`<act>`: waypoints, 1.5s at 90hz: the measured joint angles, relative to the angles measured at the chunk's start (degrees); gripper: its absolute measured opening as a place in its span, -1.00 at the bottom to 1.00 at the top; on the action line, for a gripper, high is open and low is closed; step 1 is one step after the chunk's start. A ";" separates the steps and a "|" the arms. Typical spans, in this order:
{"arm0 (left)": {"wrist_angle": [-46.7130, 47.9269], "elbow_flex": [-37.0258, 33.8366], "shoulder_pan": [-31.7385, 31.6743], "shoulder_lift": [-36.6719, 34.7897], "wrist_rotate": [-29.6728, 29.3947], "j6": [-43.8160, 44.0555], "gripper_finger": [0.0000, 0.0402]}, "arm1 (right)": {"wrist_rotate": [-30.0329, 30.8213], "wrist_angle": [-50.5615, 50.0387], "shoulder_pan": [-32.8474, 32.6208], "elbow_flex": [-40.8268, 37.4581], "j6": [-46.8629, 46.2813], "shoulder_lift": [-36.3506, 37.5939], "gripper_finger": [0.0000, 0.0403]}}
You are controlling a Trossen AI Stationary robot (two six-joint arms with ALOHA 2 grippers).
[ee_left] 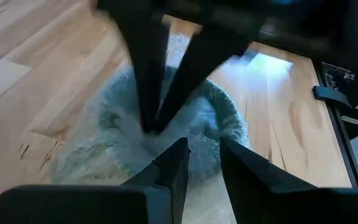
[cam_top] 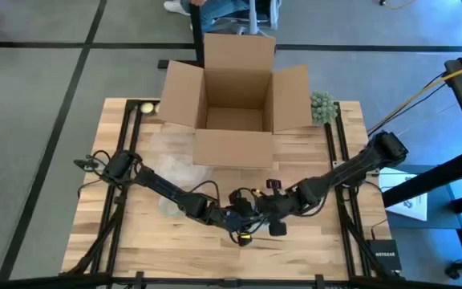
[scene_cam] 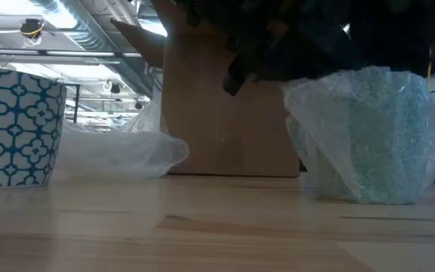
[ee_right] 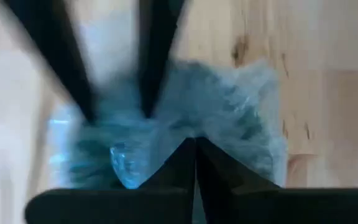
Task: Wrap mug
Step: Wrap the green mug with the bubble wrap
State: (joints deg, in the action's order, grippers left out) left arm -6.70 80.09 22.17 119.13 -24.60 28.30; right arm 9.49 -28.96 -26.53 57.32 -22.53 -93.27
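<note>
The mug (scene_cam: 368, 136) stands upright on the table near its front edge, wrapped in clear bubble wrap (ee_left: 104, 143) that also lines its mouth. Both grippers hang over it from above. My right gripper (ee_right: 195, 142) is shut, and its tips (ee_left: 156, 124) reach down into the wrap-lined mouth. My left gripper (ee_left: 204, 149) is open, with its fingertips (ee_right: 89, 109) at the wrapped rim. I cannot tell whether they touch it. In the high view the two grippers (cam_top: 247, 215) hide the mug. My right gripper presses its shut fingertips down on the bubble wrap inside the mug's mouth (ee_left: 166, 134). It comes from above, slanting from the table's right. The mug stands upright on the table. Whether any wrap is caught between the fingers does not show.
An open cardboard box (cam_top: 235, 96) stands at the far middle. A loose sheet of bubble wrap (cam_top: 175, 172) lies left of centre. A blue-and-white patterned cup (scene_cam: 13, 128) stands beside it. A green knobbly object (cam_top: 323, 107) sits at the far right, and a small ball (cam_top: 146, 107) at the far left.
</note>
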 joint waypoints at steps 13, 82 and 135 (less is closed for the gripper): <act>-0.15 0.00 -0.06 0.00 0.01 0.02 -0.61 | -1.98 2.79 0.33 -0.37 0.59 -3.22 -1.00; -0.02 0.01 -0.09 0.00 -0.17 -0.18 -0.61 | -5.62 -5.59 -1.29 6.00 3.49 -2.48 -1.00; 0.20 0.04 -0.13 -0.04 -0.45 -0.22 -0.61 | -4.54 -8.44 -0.54 8.51 6.35 -0.88 -1.00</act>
State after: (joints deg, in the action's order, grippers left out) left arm -6.50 80.14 22.04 119.09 -25.04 28.08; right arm 4.95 -37.39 -27.07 65.83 -16.19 -94.15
